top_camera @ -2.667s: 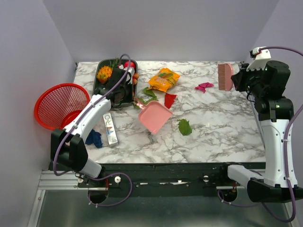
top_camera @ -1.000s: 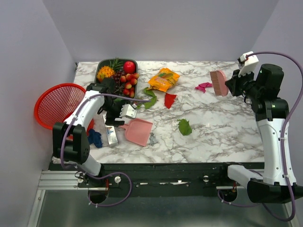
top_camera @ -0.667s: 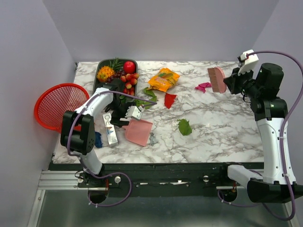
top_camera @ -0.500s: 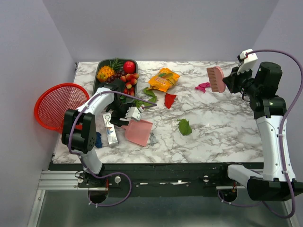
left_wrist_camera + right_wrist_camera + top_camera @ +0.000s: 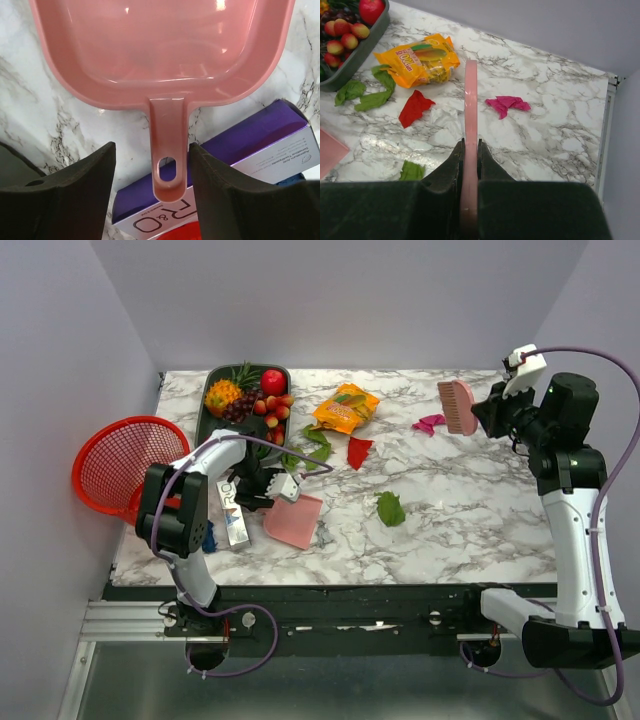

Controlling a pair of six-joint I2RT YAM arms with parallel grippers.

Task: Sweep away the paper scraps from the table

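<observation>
- The left gripper stands wide, one finger on each side of the pink dustpan handle; the finger on the right of the wrist view is just beside the handle, the other stands apart from it (nothing is pinched).
- The dustpan lies flat on the table near its front-left part, its mouth pointing away from the gripper; the handle's end overlaps a purple box.
- The right gripper is closed narrow on the pink brush, holding it in the air over the far-right part of the table.
- The paper scraps lie spread across the table:
  - a green scrap lies mid-table, to the right of the dustpan;
  - a red scrap lies just in front of the orange snack bag;
  - a magenta scrap lies near the brush;
  - green strips lie between the fruit tray and the red scrap;
  - a blue scrap lies at the left edge, mostly hidden by the left arm.
- A red basket sits at the table's left edge.
</observation>
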